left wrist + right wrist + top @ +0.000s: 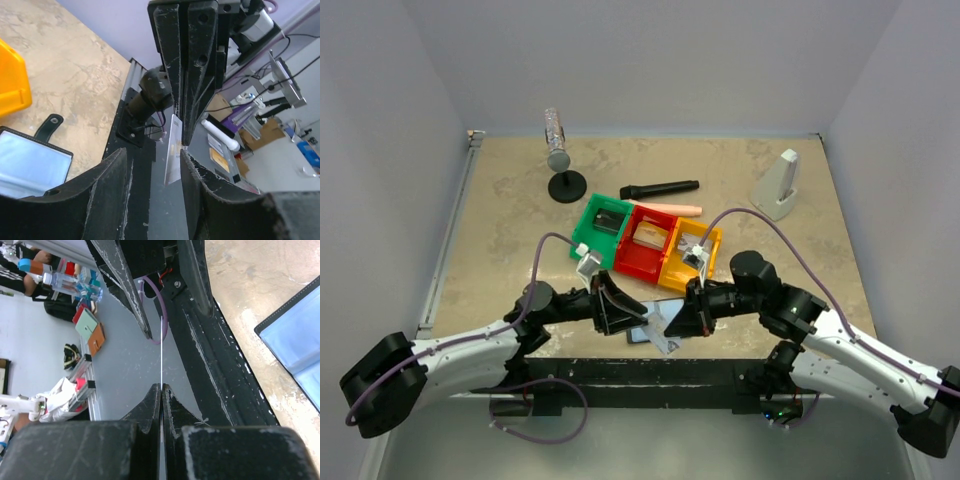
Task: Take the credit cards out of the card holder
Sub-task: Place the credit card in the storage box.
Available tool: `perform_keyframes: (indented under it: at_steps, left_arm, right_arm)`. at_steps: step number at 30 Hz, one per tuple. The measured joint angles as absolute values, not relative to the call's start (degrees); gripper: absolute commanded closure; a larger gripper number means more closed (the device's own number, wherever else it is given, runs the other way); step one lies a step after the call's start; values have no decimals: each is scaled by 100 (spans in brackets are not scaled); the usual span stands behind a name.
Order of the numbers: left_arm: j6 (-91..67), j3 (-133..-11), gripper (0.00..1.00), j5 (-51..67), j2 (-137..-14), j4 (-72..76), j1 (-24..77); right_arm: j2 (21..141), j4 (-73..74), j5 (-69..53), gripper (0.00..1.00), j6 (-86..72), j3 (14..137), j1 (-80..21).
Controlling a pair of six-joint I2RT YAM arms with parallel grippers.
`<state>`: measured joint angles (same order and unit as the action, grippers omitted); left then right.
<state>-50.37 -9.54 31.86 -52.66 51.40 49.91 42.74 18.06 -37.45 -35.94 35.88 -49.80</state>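
The card holder (638, 335) lies open on the table near the front edge, between the two grippers. In the left wrist view its bluish-grey inside (27, 167) and black tab (51, 124) show at the lower left. My right gripper (161, 387) is shut on a thin pale credit card (173, 150), which appears edge-on (161, 352) in the right wrist view. The card is held up high above the card holder. My left gripper (154, 155) is open around the card's free end, and the card stands close to one of its fingers (215, 195).
Green (603, 222), red (645, 245) and orange (692, 255) bins stand in a row just behind the grippers. Farther back are a black marker-like stick (660, 188), a peach stick (672, 208), a small stand (563, 170) and a white wedge (780, 185).
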Motion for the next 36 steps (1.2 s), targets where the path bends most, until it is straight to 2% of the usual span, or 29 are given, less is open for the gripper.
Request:
perform_keyframes:
  at_steps: [7, 14, 16, 19, 20, 23, 26, 31, 33, 36]
  left_arm:
    - [-5312, -1028, 64, 3754, -5734, 5826, 4989]
    - [-5671, -1114, 86, 4198, -6263, 6508, 4989]
    - [-5758, -1125, 95, 4270, -6355, 6667, 4989]
    - [-5804, -1133, 100, 4281, -6386, 6729, 4989]
    - [-5802, -1138, 100, 4274, -6370, 6724, 4987]
    - [-5754, -1138, 100, 4051, -6139, 6534, 4987]
    - [-5680, -1135, 100, 3621, -5784, 6241, 4987]
    - [-5653, -989, 100, 2628, -5310, 5793, 4987]
    - [-5693, -908, 100, 2202, -5127, 5400, 4987]
    - [-5704, -888, 100, 1632, -4753, 4722, 4987]
  right_arm:
    - [4278, 1846, -3933, 100, -3452, 3647, -4980]
    - [4399, 1946, -4025, 100, -3312, 3726, -4980]
    - [4401, 1999, -4032, 100, -3273, 3758, -4980]
    - [4410, 2084, -4038, 67, -3221, 3837, -4980]
    - [4414, 2121, -4010, 60, -3214, 3870, -4980]
    - [4348, 2270, -3830, 47, -3175, 3927, -4980]
    - [4191, 2366, -3500, 42, -3170, 3942, -4980]
    - [3675, 2554, -2530, 42, -3245, 3942, -4982]
    - [3208, 2506, -1925, 36, -3382, 3822, -4980]
    - [2222, 2080, -1116, 35, -3695, 3183, -4974]
